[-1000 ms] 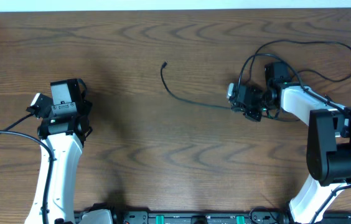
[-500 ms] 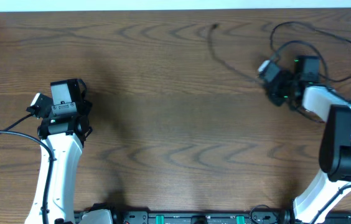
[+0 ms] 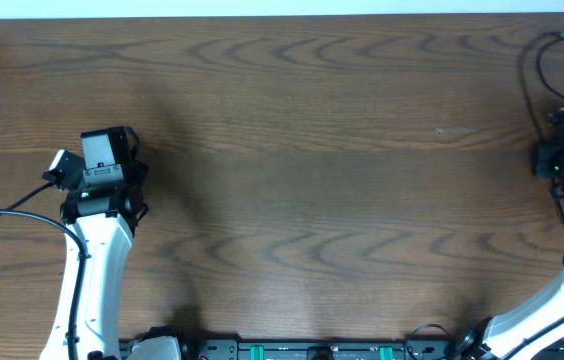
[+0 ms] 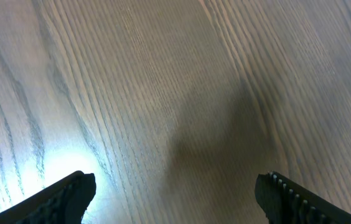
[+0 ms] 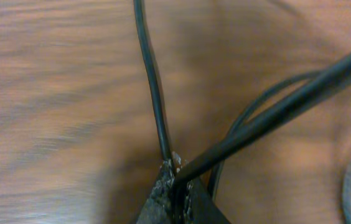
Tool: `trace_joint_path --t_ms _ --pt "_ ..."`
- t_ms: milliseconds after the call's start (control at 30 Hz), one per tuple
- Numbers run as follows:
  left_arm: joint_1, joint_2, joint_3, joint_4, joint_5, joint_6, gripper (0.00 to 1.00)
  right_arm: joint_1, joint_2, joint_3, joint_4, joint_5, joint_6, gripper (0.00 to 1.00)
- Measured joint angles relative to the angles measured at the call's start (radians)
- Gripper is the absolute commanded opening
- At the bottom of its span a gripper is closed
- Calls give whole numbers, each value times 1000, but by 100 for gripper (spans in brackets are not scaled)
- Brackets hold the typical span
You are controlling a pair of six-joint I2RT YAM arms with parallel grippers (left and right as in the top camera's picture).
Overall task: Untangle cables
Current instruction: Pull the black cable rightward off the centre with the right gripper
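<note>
Cable (image 5: 154, 93) sits pinched in your right gripper (image 5: 175, 190), whose fingertips are clamped tight together on it at the bottom of the right wrist view. It is a thin, black, smooth cord. From the pinch, one strand runs almost straight up the picture, leaning slightly left, and reaches the top edge. A second strand leaves the same spot on a slant up to the right edge. It looks thicker and blurred, being closer to the lens. Behind that slanted strand, another black run curves in an arc over the wood, and a soft dark curve shows at the lower right edge. Whether these belong to the same cord you cannot tell from this view.

From overhead, your right gripper is at the far right edge of the table (image 3: 312, 150), partly cut off by the frame. The black cord shows there as a fine line that starts near the top right corner, bows left, then drops to the gripper, with a short piece trailing below it. All of it lies in that right-hand strip of the table.

Your left gripper (image 4: 175, 196) is on the left side of the table, well apart from the cable. Its jaws stand wide, with only bare wood grain between the two dark fingertips, gripping nothing.
</note>
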State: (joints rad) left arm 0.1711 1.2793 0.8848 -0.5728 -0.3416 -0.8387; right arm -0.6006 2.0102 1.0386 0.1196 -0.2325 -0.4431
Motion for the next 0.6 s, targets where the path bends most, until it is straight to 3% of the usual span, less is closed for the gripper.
trace_joint_path --t_ms 100,200,233,300,600 --pt "0 0 0 0 0 0 87 -43 6 -2 20 6 89 2" --pt "0 0 0 0 0 0 87 -71 9 -2 29 8 189 21" --pt "0 0 0 0 0 0 87 -76 10 -3 31 9 199 33" --pt "0 0 0 0 0 0 87 -81 10 -4 34 14 229 98" --pt "0 0 0 0 0 0 87 -58 -56 -16 -19 -4 314 99"
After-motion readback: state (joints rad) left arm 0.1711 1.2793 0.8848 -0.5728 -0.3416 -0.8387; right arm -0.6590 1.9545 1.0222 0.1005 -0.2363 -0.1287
